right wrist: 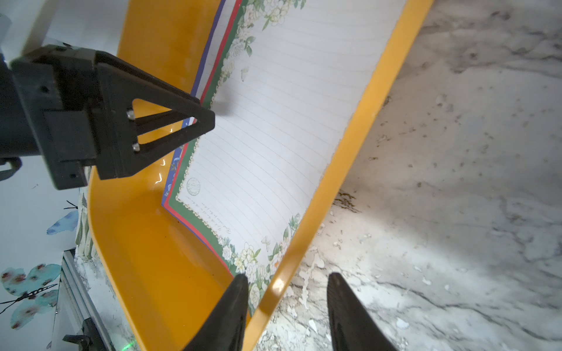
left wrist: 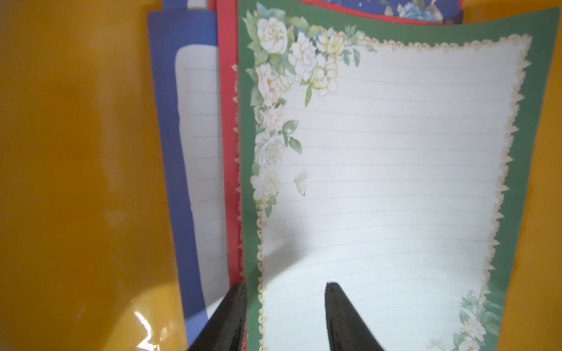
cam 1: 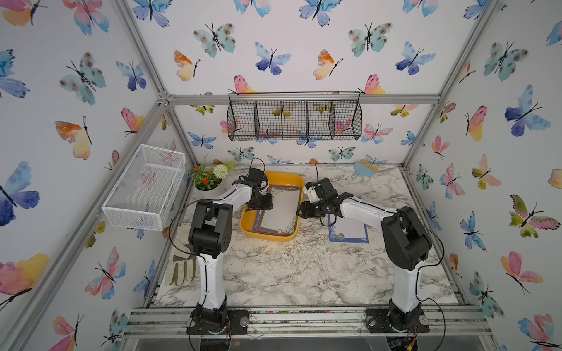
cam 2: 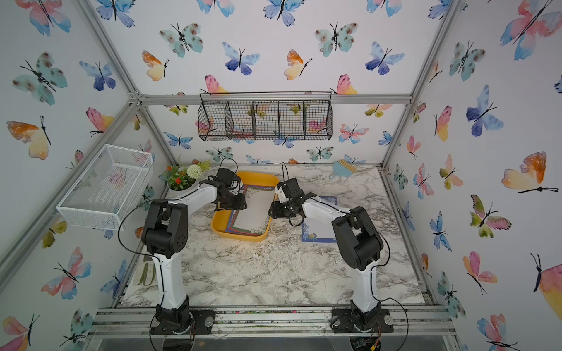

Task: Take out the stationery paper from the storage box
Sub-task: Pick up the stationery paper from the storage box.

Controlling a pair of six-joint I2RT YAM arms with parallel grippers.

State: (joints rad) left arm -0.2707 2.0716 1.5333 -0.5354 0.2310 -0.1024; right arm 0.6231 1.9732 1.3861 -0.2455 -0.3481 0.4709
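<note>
The yellow storage box lies on the marble table and holds a stack of stationery paper. The top sheet is green-bordered, with red and blue sheets beneath. My left gripper is down in the box, open. One finger is beside the green sheet's long edge and the other is over its lined centre. My right gripper is open astride the box's right rim, with one finger inside and one outside. A blue floral sheet lies flat on the table right of the box.
A white mesh basket hangs on the left wall and a black wire basket on the back wall. A flower pot stands just left of the box. A blue brush lies at the back right, and gloves at the front left.
</note>
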